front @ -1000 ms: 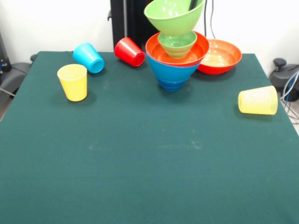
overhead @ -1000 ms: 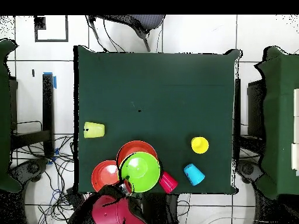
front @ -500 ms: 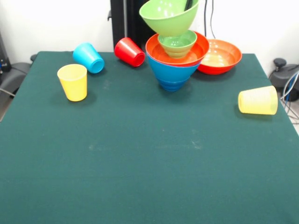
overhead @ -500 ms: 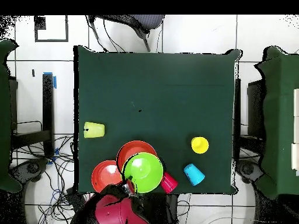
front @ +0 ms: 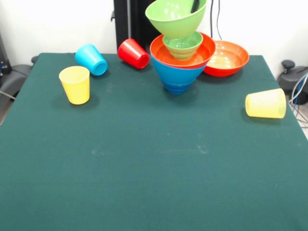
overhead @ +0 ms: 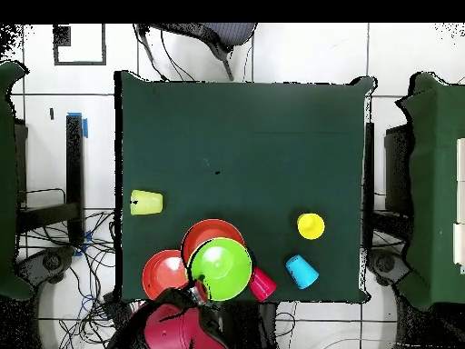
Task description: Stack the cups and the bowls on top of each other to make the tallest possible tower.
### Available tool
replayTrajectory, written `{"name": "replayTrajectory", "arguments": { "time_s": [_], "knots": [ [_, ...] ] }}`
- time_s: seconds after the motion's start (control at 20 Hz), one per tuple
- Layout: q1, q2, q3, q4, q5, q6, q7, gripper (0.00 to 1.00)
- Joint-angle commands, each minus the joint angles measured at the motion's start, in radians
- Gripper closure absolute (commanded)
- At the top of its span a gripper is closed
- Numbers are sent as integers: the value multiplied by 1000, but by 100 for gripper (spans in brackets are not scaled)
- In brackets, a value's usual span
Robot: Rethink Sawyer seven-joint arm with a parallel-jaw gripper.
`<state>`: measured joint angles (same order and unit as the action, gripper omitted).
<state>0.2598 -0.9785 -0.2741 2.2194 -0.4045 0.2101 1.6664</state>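
Note:
My gripper (front: 195, 6) is shut on the rim of the big green bowl (front: 174, 19), one black finger showing inside it. The bowl hangs tilted just above the tower (front: 177, 72): a blue bowl with an orange-red bowl (front: 161, 50) and a small green bowl (front: 183, 45) nested in it. In the overhead view the big green bowl (overhead: 221, 269) covers most of the tower, with the gripper (overhead: 201, 291) at its rim. A second orange-red bowl (front: 226, 57) rests beside the tower. The yellow cup (front: 75, 84) stands upright. The light blue cup (front: 91, 59), red cup (front: 134, 53) and pale yellow cup (front: 265, 103) lie on their sides.
The green table cloth (front: 154, 168) stretches wide in front of the tower. The red arm housing (overhead: 173, 329) sits at the table's edge in the overhead view. Cables and chair bases lie on the floor around the table.
The big green bowl has shifted slightly sideways above the tower while staying in my grip. The cups and the other bowls have not moved.

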Motion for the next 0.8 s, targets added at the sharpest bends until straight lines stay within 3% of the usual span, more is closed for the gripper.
{"name": "replayTrajectory", "arguments": {
  "time_s": [0.05,0.8],
  "knots": [
    [13,61,26,-54,-5,-34,151,100],
    [40,89,-11,-49,11,-138,187,100]
  ]
}}
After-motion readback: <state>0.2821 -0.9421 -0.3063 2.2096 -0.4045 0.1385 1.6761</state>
